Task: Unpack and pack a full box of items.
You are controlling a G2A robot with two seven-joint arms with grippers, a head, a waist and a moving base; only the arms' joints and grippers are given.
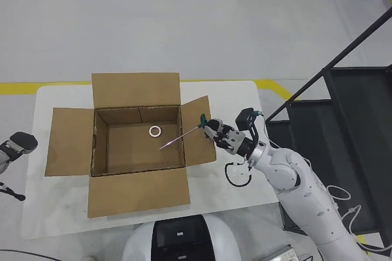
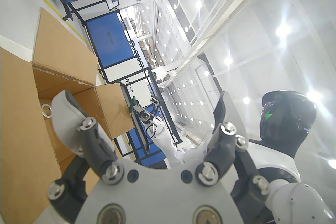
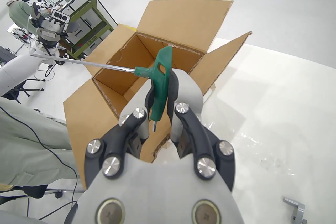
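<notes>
Grips T-handle hex key (image 1: 183, 136) in right gripper (image 1: 213, 126), centre right of the top view, just beyond the box's right flap. Clamps both fingers (image 3: 189, 88) onto the green handle, one pad on each flat side, gap only as wide as the handle. In the right wrist view shows the handle's upper end sticking out past the fingertips and a short steel stub poking out below, between the fingers. Points the long steel shaft toward lower left of the top view, across the right flap and over the open mouth of the cardboard box (image 1: 136, 91), tip over the interior near frame centre. Cannot tell whether the tip touches anything inside.

Hangs left gripper (image 1: 18, 143) at the far left edge of the top view, off the table's left side, well apart from the box. Spreads its fingers (image 2: 65, 104) wide apart; holds nothing, touches nothing.

Shows the box at centre of the white table (image 1: 242, 98), all four flaps folded outward. Shows one pale ring (image 1: 155, 131) lying flat on the box floor, near the upper inner wall, apart from the shaft tip.

Shows a small metal bracket (image 3: 295, 209) on the table beside the right gripper, apart from the box.
</notes>
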